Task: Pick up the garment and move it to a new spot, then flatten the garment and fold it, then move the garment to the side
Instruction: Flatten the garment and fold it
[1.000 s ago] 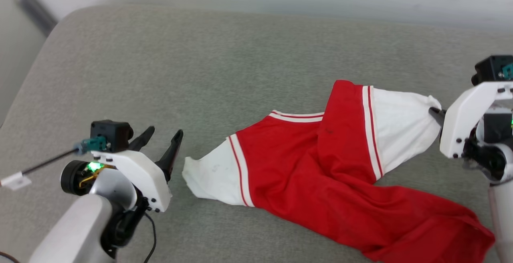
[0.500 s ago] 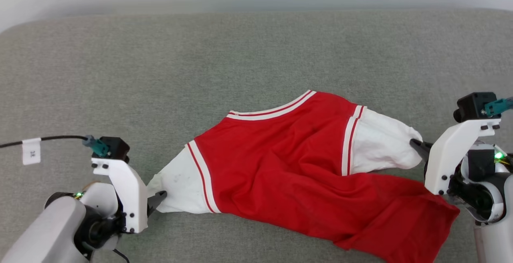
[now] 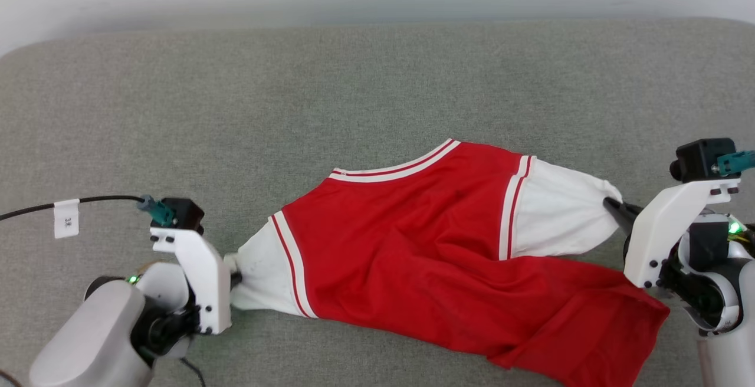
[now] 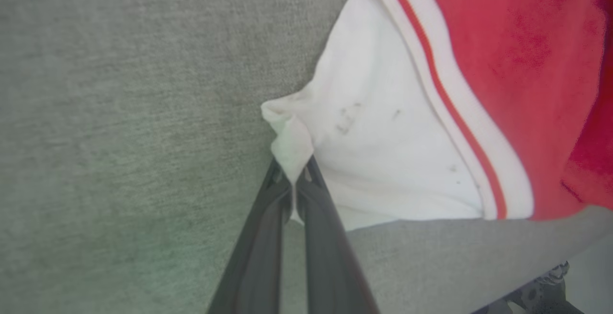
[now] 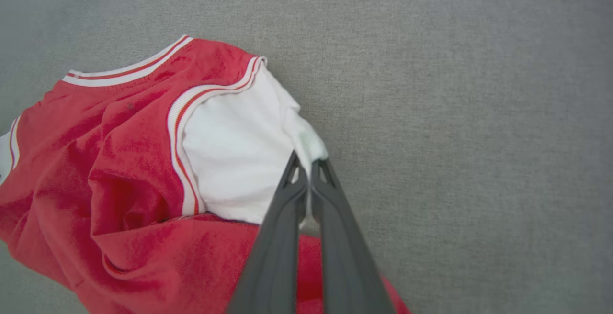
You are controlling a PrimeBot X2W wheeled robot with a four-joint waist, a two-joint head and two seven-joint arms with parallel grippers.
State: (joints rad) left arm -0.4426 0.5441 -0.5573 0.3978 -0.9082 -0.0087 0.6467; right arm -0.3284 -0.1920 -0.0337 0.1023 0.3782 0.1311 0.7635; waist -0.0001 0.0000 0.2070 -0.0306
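Observation:
The garment [image 3: 424,245] is a red jersey with white-and-red striped trim and white sleeves, stretched across the grey cushion between both arms. My left gripper [image 3: 234,274] is shut on the white corner at the garment's left end; the left wrist view has that white corner [image 4: 292,151] pinched at the tips of my left gripper [image 4: 294,173]. My right gripper [image 3: 613,207] is shut on the white corner at the right end, seen pinched in the right wrist view at the garment's white corner [image 5: 309,146] by my right gripper [image 5: 306,163]. The red lower part trails toward the front right.
A grey fabric cushion [image 3: 295,110] carries everything, with a pale wall behind it. A black cable with a white tag [image 3: 65,217] runs from the left wrist toward the left edge.
My left gripper went from open and apart from the garment to shut on its left white corner. The head camera shifted between frames. The right gripper kept its hold.

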